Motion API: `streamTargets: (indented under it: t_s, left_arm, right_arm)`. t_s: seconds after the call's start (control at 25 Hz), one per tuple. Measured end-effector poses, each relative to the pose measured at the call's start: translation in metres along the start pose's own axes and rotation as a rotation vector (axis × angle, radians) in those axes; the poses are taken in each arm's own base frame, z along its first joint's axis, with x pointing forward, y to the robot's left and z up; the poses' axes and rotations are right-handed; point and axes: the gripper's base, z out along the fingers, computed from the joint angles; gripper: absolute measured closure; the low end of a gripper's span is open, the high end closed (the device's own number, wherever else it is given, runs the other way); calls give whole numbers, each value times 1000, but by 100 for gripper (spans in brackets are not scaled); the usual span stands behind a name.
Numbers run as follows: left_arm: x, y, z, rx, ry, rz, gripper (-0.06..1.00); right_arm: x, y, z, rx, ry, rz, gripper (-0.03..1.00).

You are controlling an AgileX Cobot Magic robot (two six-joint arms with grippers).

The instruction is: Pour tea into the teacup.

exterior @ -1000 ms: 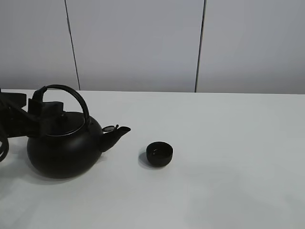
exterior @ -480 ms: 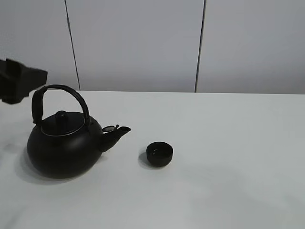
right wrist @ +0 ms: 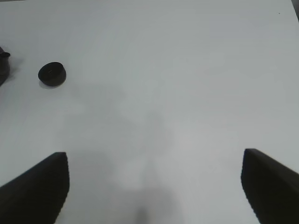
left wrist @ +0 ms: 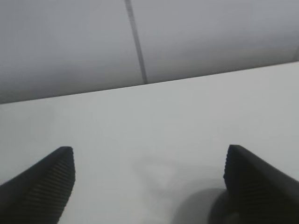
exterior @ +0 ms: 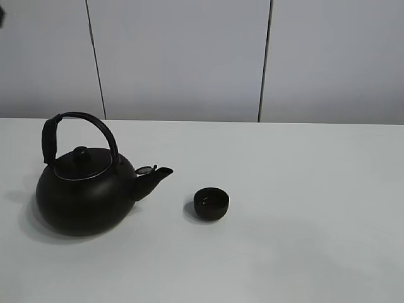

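A big round black kettle [exterior: 82, 192] with an arched handle stands on the white table [exterior: 303, 208] at the left, its spout pointing right. The tiny black teacup [exterior: 211, 203] sits just right of the spout; it also shows small in the right wrist view [right wrist: 52, 74]. No tea stream shows. My left gripper [left wrist: 149, 182] is open and empty, raised above the table, out of the exterior view. My right gripper [right wrist: 154, 186] is open and empty, well away from the cup, also out of the exterior view.
A grey panelled wall [exterior: 189, 57] runs behind the table's far edge. The kettle's spout tip shows at the edge of the right wrist view [right wrist: 3, 63].
My left arm has let go of the kettle handle, risen up and to the left, and left the exterior view. Kettle and cup have not moved.
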Motion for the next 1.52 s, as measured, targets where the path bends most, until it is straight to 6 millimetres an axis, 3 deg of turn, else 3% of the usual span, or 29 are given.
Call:
streamTargets:
  t_s: [0.16, 0.28, 0.4, 0.64, 0.8, 0.88, 1.12, 1.32, 1.52]
  left_arm:
    - [6, 58, -33, -193, 32, -141, 29]
    - [7, 69, -66, -251, -6, -206, 29]
    - [15, 57, -99, -235, -67, -215, 29]
    - [71, 18, -155, -145, -104, -239, 29]
    - [98, -2, -200, -120, -232, -202, 29]
    - [108, -8, -213, -110, -245, -213, 29]
    - [140, -13, -231, -151, -194, -289, 29]
    - [162, -20, -242, -156, -157, -246, 29]
    - [182, -22, -226, -137, -29, -229, 29]
  right_arm:
    - [0, 0, 0, 0, 0, 0, 28]
    - [0, 0, 0, 0, 0, 0, 28]
    - [0, 0, 0, 0, 0, 0, 28]
    - [0, 0, 0, 0, 0, 0, 28]
    - [0, 0, 0, 0, 0, 0, 28]
    - [0, 0, 0, 0, 0, 0, 28]
    - [0, 0, 0, 0, 0, 0, 28]
    - [0, 0, 0, 0, 0, 0, 28]
    - [0, 0, 0, -1, 0, 0, 28]
